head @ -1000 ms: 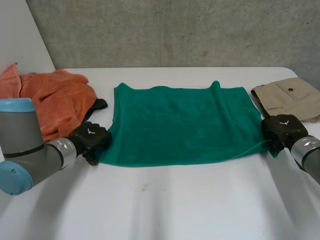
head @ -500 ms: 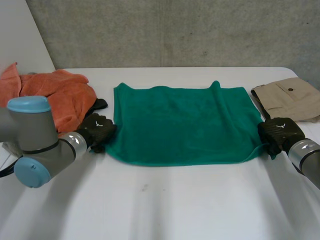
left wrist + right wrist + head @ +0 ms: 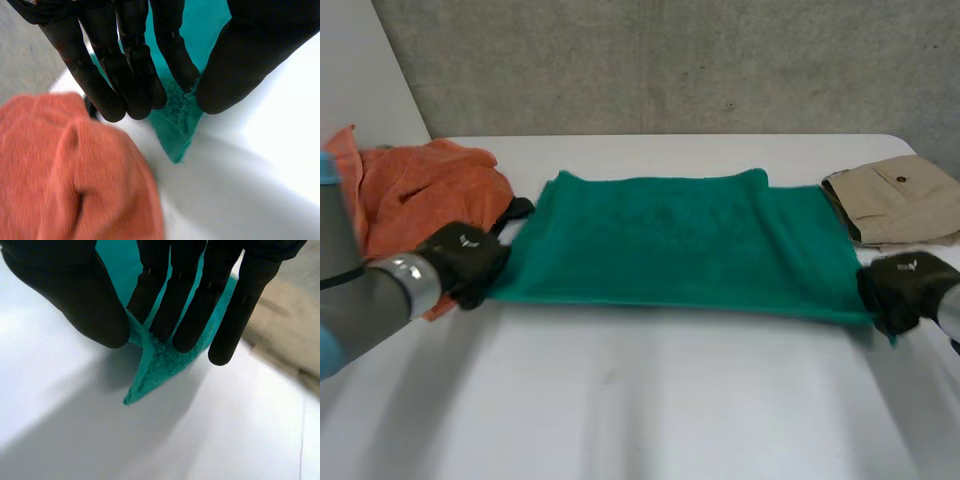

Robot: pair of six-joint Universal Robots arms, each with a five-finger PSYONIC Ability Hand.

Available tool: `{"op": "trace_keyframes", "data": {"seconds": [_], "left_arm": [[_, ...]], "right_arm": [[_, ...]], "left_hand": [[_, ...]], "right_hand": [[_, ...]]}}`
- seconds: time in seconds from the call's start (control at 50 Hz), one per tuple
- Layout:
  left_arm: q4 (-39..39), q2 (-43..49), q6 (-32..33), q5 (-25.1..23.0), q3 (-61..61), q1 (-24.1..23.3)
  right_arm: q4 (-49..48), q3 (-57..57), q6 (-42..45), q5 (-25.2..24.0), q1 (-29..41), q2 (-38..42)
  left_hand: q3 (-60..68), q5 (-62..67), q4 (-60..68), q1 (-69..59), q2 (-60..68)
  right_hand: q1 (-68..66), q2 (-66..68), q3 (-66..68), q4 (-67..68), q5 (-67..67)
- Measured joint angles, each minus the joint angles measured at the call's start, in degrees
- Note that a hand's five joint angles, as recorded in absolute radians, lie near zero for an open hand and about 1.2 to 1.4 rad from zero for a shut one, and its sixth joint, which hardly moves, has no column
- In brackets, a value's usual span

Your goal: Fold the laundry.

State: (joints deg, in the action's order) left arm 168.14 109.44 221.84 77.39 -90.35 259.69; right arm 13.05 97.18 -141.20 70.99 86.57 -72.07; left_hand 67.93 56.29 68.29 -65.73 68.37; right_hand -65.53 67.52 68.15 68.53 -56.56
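Observation:
A green towel (image 3: 680, 245) is stretched across the middle of the white table (image 3: 650, 410), its near edge raised off the surface. My left hand (image 3: 468, 262) pinches the towel's near left corner (image 3: 177, 117) between thumb and fingers (image 3: 132, 65). My right hand (image 3: 905, 290) pinches the near right corner (image 3: 155, 362) the same way, with the corner's tip hanging below the fingers (image 3: 187, 300). The far edge still lies on the table.
A crumpled orange cloth (image 3: 415, 195) lies at the left beside my left hand, with a black item (image 3: 517, 209) at its edge. Folded beige trousers (image 3: 900, 200) lie at the back right. A grey wall runs behind the table.
Both hands have moved outward and lifted the near corners, pulling the towel taut and wider. The left hand's fingers closed on its corner.

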Motion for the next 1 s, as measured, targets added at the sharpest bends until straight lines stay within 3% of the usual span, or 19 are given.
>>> {"op": "trace_keyframes", "data": {"seconds": [0.14,0.26,0.36,0.6,0.82,0.86,0.88,0.9,0.92,0.96,1.0], "left_arm": [[-12.53,-5.92,2.69,3.85,-5.64,-0.59],[-16.08,-2.15,4.73,5.56,-3.86,-1.73],[-13.41,3.13,3.13,6.10,3.69,-3.38],[-3.19,21.83,-10.05,8.23,36.54,-8.30],[-2.84,40.61,-9.95,15.77,63.57,-10.87],[-2.66,42.99,-9.45,16.27,67.00,-11.37],[-2.45,43.76,-9.30,16.38,68.13,-11.53],[-2.32,44.14,-9.22,16.44,68.69,-11.62],[-1.76,45.08,-9.05,16.60,70.13,-11.85],[-0.59,45.80,-9.03,17.13,71.44,-12.22],[0.53,45.69,-9.29,18.00,71.69,-12.50]], "right_arm": [[19.72,-0.18,18.16,1.19,-1.95,-1.63],[21.76,-1.99,23.16,3.08,-1.17,0.96],[15.36,-5.84,21.48,3.83,0.83,4.86],[-11.68,-22.03,11.17,3.79,6.18,17.04],[-30.99,-34.82,8.64,3.82,8.96,30.89],[-33.19,-37.99,8.70,3.84,9.45,34.17],[-33.58,-39.00,8.73,3.95,9.60,35.16],[-33.91,-40.02,8.77,4.13,9.75,36.14],[-34.27,-42.16,8.82,4.73,10.04,38.10],[-34.00,-45.09,8.78,6.37,10.37,40.48],[-33.10,-46.95,8.39,8.20,10.50,41.61]], "left_hand": [[0.00,0.00,0.00,0.00,0.00],[0.00,0.00,0.01,0.00,0.00],[0.05,0.00,0.01,0.00,0.00],[0.07,0.00,0.03,0.00,0.04],[0.07,0.00,0.04,0.00,0.04],[-0.66,-0.54,-0.73,0.68,-0.72],[-4.68,-3.79,-4.87,4.31,-4.87],[-4.68,-3.79,-4.87,4.31,-4.87],[-23.20,-22.28,-23.64,24.20,-23.68],[-48.62,-46.51,-48.74,51.69,-49.36],[-54.22,-52.28,-55.09,54.97,-54.78]], "right_hand": [[0.00,0.00,0.03,0.00,0.00],[0.00,0.00,0.03,0.00,0.00],[0.00,0.00,0.03,0.00,0.00],[0.00,0.00,0.03,0.00,0.00],[0.57,-0.32,-0.33,-0.33,0.34],[17.32,-19.12,-19.01,-17.90,17.07],[26.60,-28.53,-28.04,-27.97,27.64],[30.07,-31.98,-31.39,-30.20,29.98],[44.15,-46.13,-45.35,-45.19,44.28],[52.63,-54.81,-54.99,-54.90,53.23],[52.97,-55.66,-56.22,-56.16,53.75]]}}
